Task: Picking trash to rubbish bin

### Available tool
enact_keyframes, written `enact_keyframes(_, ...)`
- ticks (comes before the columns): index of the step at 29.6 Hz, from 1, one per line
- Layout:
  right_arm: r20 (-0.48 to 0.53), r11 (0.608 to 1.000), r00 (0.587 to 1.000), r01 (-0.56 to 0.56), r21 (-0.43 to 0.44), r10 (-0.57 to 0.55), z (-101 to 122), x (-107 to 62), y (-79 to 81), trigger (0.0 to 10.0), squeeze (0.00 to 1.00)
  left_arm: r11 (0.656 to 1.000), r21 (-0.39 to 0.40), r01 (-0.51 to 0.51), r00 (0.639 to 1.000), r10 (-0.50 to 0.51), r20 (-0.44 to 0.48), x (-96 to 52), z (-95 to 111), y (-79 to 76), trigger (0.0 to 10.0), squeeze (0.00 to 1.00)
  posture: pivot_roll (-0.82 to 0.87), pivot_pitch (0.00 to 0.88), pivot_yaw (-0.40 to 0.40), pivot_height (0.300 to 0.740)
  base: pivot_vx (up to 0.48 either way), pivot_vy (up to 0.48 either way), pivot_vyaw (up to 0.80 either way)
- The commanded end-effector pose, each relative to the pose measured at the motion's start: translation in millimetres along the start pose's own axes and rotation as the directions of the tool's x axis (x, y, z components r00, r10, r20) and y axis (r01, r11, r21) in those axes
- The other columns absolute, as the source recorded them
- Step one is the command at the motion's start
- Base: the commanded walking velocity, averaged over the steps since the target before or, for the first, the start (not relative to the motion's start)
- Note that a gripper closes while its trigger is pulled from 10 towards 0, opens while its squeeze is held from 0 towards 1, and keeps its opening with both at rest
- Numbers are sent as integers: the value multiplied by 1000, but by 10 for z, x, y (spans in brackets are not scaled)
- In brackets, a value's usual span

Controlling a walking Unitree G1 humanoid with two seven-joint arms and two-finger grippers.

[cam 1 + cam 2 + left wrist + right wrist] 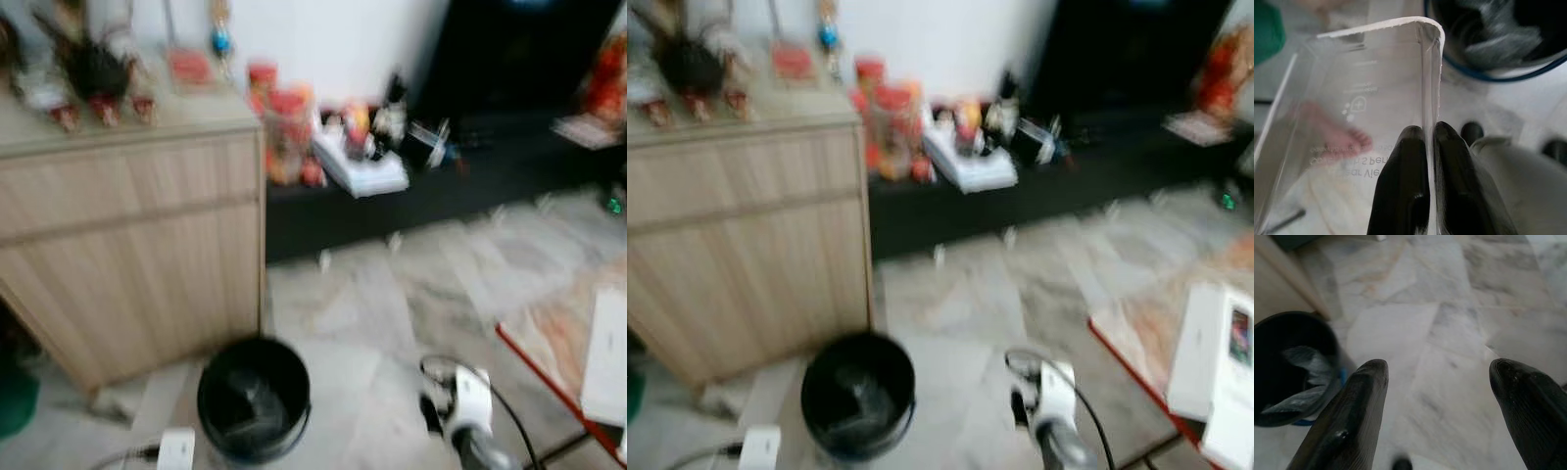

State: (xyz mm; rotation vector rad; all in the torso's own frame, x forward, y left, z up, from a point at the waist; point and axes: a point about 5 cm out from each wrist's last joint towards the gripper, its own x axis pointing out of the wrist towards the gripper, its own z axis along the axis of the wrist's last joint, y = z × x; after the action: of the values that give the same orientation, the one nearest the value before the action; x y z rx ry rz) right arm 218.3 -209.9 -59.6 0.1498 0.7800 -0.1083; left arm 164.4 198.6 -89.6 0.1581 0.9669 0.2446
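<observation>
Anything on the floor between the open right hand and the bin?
Bare marble floor between the right hand and the black bin, by the right wrist view. Left hand grips clear packaging.

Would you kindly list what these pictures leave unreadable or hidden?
- Items on the wooden cabinet: eye views, blurred beyond naming.
- Print on the clear plastic packaging pinched by the left gripper: left wrist view, blurred, partly cut off.
- Black bin contents: both wrist views, dark, only a crumpled liner shows.
</observation>
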Motion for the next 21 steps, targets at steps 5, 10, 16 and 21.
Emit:
enact_keyframes(5,-13,999,999,35,-8,-35,-33,-34,-145,10000,0,999,9,31,1000,-31,6,-11,35,-119,10000,0,-83,0,-132,740,341,0,480)
enact_keyframes(10,3,1000,1000,18,3,-18,32,-14,-115,10000,0,1000,-2,28,998,-28,53,4,144,-112,10000,0,-82,0,-131,740,184,0,285)
enact_keyframes(16,54,993,994,-90,-75,94,272,46,38,10000,0,1000,-20,1,980,3,200,38,550,-79,10000,0,-82,0,-131,740,0,0,0)
enact_keyframes(21,85,971,973,-200,-134,212,496,87,212,10000,0,999,-46,-13,945,27,326,36,953,-43,10000,0,-82,0,-131,740,0,0,0)
